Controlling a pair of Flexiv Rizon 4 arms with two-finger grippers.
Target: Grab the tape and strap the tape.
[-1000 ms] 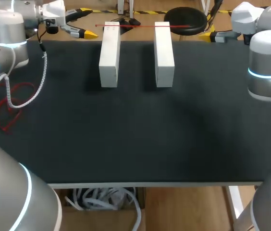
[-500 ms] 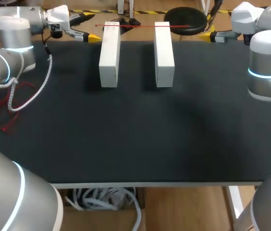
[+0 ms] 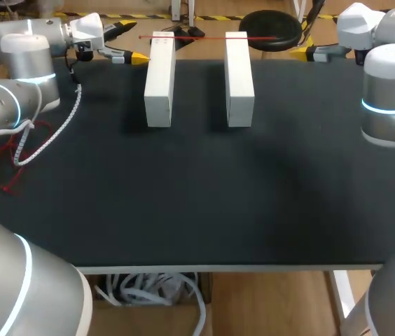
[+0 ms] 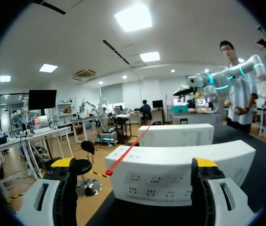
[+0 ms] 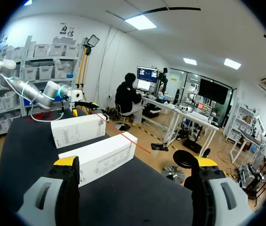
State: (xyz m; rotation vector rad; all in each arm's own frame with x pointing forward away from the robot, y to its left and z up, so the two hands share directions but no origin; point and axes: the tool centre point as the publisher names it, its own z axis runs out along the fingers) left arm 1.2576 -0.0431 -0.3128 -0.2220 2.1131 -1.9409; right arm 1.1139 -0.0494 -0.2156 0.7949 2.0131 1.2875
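Along the upper middle of the frame, thin red tape [image 3: 197,37] stretched across the far ends of the left white block [image 3: 160,77] and right white block [image 3: 239,77], both on the black counter [image 3: 197,196], left gripper [image 3: 133,42] open at upper left near the tape's end, right gripper [image 3: 301,47] open at upper right.
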